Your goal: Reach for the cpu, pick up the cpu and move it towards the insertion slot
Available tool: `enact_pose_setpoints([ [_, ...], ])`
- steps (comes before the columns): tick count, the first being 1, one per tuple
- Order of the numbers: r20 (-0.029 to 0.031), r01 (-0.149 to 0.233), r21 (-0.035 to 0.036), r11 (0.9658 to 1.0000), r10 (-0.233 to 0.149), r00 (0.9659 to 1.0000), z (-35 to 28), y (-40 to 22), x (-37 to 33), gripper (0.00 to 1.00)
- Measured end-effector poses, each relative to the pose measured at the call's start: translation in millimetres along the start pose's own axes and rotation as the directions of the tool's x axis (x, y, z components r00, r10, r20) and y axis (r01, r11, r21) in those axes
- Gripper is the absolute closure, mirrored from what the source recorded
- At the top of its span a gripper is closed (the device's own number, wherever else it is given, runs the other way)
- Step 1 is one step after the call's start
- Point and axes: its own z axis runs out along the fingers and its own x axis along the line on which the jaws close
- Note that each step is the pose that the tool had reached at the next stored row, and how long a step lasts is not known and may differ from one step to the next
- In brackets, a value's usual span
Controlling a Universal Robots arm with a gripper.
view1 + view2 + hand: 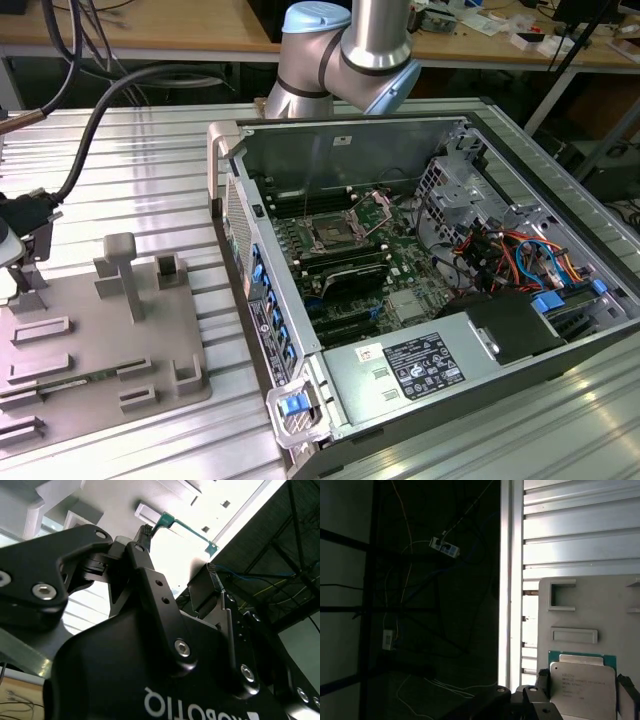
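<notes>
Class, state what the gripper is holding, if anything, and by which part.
The gripper appears to hold the cpu, clamped by two opposite side edges, above the grey tray.

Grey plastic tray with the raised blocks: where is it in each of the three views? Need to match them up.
Exterior view: the grey tray lies on the ribbed table, at the exterior view's left of the computer case.
First wrist view: the grey tray lies under the cpu, bordered by the ribbed table.
Second wrist view: the pale surface with raised frames beyond the cpu's green rim.
Shared landmark: the cpu, in both wrist views.
</notes>
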Motion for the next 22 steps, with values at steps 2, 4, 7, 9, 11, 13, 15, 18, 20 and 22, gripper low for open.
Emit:
enact_pose_setpoints([
  [2,-0.0005,0.000,0.0002,1.0000,0.000,1.0000,-0.9,0.0,0.1,0.45],
  [4,-0.0001,0.000,0.0001,1.0000,0.000,1.0000,-2.1,0.1,0.0,0.45],
  [7,0.0000,0.000,0.0000,1.0000,0.000,1.0000,-3.7,0.1,0.1,0.45],
  [9,0.0000,0.000,-0.0001,1.0000,0.000,1.0000,-4.4,0.2,0.1,0.45],
  [11,0.0000,0.000,0.0000,1.0000,0.000,1.0000,-5.1,0.2,0.1,0.45],
  [13,-0.0001,0.000,0.0000,1.0000,0.000,1.0000,-5.7,0.2,0.1,0.45],
  [15,-0.0002,0.000,0.0000,1.0000,0.000,1.0000,-6.3,0.2,0.1,0.45],
  [18,-0.0003,0.000,0.0000,1.0000,0.000,1.0000,-7.2,0.3,0.1,0.45],
  [20,-0.0004,0.000,0.0000,1.0000,0.000,1.0000,-7.8,0.3,0.2,0.45],
  [22,-0.0006,0.000,0.0001,1.0000,0.000,1.0000,-8.7,0.3,0.2,0.45],
])
